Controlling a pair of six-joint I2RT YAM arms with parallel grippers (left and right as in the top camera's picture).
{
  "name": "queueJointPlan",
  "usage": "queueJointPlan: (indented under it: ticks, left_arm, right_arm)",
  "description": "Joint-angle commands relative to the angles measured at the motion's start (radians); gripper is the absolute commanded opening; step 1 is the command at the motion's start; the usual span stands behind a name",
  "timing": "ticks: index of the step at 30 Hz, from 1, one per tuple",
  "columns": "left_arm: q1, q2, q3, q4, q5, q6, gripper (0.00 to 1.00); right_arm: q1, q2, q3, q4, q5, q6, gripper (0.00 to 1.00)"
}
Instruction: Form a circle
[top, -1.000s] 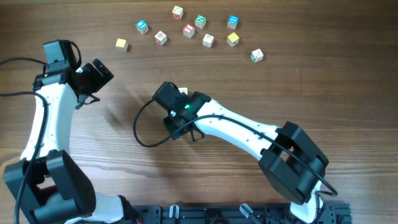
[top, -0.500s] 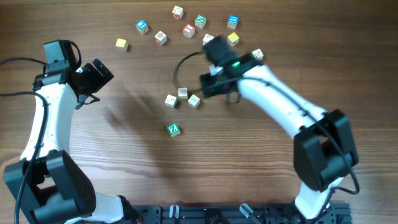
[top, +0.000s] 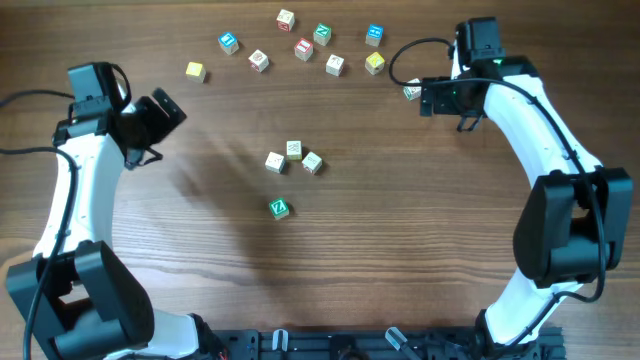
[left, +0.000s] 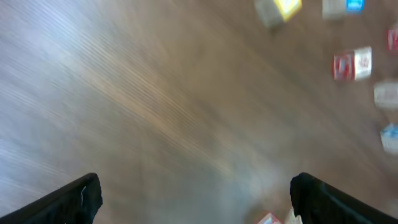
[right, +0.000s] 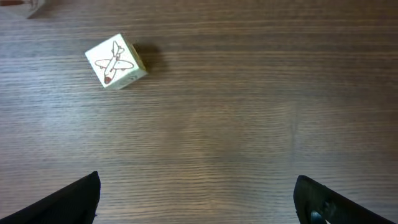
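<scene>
Bright, even light leaves only soft shadows on the brown wood-grain bench (top: 400, 250); the right wrist view is crisp, its cream wooden picture cube (right: 115, 63) casting a short shadow rightward, while motion blur smears the left wrist view's red-faced cube (left: 352, 64).

Table (top: 400, 250) matt grained wood; pale cubes (top: 293, 150) smooth wood.

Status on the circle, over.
Both jaws open, empty. Three pale wooden letter cubes clustered, green-faced wooden Z cube apart: no circle yet. Nothing between them.
</scene>
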Motion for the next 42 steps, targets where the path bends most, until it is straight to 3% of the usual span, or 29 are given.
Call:
queueJointPlan:
  ticks: [1, 7, 9, 10, 18, 22, 30, 34, 42]
  left_arm:
    - [-0.072, 0.004, -0.004, -0.117, 0.084, 0.013, 1.0]
    - [-0.229, 0.004, -0.006, -0.173, 0.084, 0.014, 1.0]
    - [-0.265, 0.006, -0.007, -0.201, 0.084, 0.014, 0.34]
    - [-0.289, 0.011, -0.007, -0.228, 0.079, 0.014, 0.27]
    - [-0.494, 0.033, -0.061, -0.289, 0.0, 0.014, 0.34]
    - [-0.545, 0.033, -0.126, -0.273, 0.0, 0.014, 0.49]
    - [-0.661, 0.036, -0.245, -0.035, -0.003, 0.009, 0.47]
    - [-0.707, 0.038, -0.248, -0.036, -0.142, -0.074, 0.48]
    - [-0.768, 0.038, -0.253, -0.051, -0.142, -0.095, 0.47]
  right_arm:
    - [0.006, -0.02, 0.012, 0.002, -0.021, -0.018, 1.0]
    - [0.006, -0.02, 0.012, 0.002, -0.021, -0.018, 1.0]
    - [0.006, -0.02, 0.012, 0.002, -0.021, -0.018, 1.0]
    - [0.006, -0.02, 0.012, 0.002, -0.021, -0.018, 1.0]
    - [0.006, -0.02, 0.012, 0.002, -0.021, -0.018, 1.0]
    - [0.006, -0.02, 0.012, 0.002, -0.021, -0.018, 1.0]
    - [0.006, -0.02, 0.012, 0.002, -0.021, -0.018, 1.0]
    - [0.006, -0.02, 0.012, 0.002, -0.021, -0.018, 1.0]
    - [0.006, -0.02, 0.012, 0.002, -0.021, -0.018, 1.0]
